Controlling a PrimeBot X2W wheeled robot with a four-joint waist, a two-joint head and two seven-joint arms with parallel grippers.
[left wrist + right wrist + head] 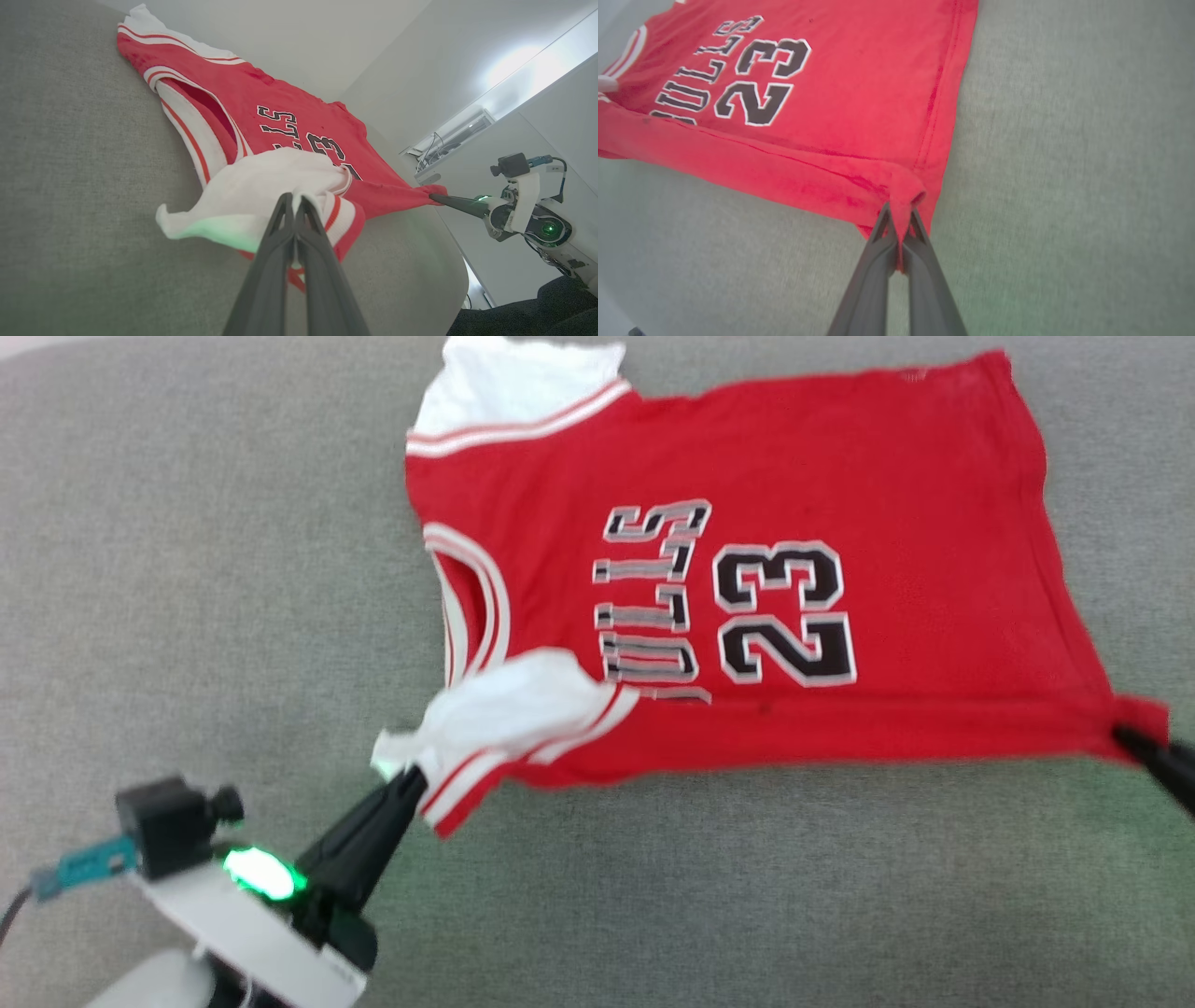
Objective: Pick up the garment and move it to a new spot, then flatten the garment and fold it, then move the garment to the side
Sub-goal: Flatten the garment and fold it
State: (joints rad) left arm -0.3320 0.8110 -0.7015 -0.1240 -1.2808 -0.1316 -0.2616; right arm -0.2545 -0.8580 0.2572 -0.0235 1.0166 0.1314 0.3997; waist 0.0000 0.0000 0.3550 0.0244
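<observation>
The left gripper (pixel 294 198) is pressed together on the striped cuff of the near white sleeve (pixel 261 184), which bunches into a lump at its tips. The right gripper (pixel 899 212) pinches a small puckered tuck at the hem corner (pixel 906 186) of the shirt (pixel 700 607). The shirt lies print-up and mostly spread on the grey fabric surface (pixel 187 569), its near edge drawn in a line between the two grips. Both holds look shallow, so a sharp pull apart would likely drag cloth out of one pinch, and the right one, holding very little, seems likelier to slip. Uneven lifting could let the crumpled sleeve tuck under the body and crease the fold. In the left wrist view the surface's rounded edge lies close by the hem corner, so a drag that way might send cloth over it. The shirt's raised near edge partly covers the lettering's first letter. The far sleeve (pixel 509 383) runs off the top of the blurred head view, whose right edge also cuts the right gripper. I cannot tell whether either pinch takes both layers.
</observation>
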